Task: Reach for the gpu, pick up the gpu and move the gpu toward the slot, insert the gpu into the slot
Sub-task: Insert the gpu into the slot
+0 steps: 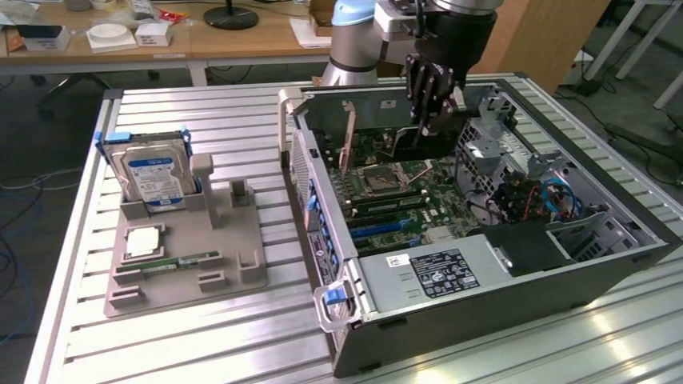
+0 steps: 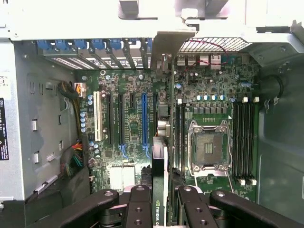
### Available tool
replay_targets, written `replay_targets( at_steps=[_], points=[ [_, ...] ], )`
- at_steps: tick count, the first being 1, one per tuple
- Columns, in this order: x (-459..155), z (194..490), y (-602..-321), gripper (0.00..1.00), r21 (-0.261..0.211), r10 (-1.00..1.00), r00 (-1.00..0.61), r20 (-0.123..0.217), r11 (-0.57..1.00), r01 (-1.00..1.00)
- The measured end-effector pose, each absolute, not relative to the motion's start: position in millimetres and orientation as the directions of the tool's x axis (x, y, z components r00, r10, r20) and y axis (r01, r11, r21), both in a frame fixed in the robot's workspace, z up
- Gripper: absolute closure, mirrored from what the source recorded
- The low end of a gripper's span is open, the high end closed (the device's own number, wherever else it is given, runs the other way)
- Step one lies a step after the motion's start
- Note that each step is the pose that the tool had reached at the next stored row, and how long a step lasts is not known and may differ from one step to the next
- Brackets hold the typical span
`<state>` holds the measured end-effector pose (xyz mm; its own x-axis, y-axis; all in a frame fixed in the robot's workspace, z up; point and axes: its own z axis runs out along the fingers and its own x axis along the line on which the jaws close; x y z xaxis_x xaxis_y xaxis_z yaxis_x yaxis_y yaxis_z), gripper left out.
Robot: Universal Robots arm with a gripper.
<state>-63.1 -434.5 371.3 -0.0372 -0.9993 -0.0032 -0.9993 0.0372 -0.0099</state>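
Pinched in the gripper [image 1: 433, 126], the gpu [image 2: 160, 190] is held edge-on above the green motherboard [image 2: 133, 95]. At the exterior view's left, a hard drive [image 1: 155, 172] is stood in a grey holder [image 1: 229, 240]; to its right, the open computer case [image 1: 481, 320] is seen. The blue slot [image 2: 144, 118] is seen just beside the card.

Gripper [image 2: 161, 192] clamped on gpu [image 2: 160, 164], card seen edge-on over the motherboard [image 2: 130, 128].
Ref socket [image 2: 209, 147]: gpu runs just beside it, between socket and blue slot [image 2: 144, 118]; fingers [image 2: 140, 199] press both card faces.
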Motion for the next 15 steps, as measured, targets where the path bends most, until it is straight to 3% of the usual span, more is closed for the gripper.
replay_targets(
  at_steps=[15],
  points=[
    [-58.1, 370.7, -434.5, 0.74, -0.010, -0.999, -0.036, -0.003, 0.036, -0.999]
  ],
)
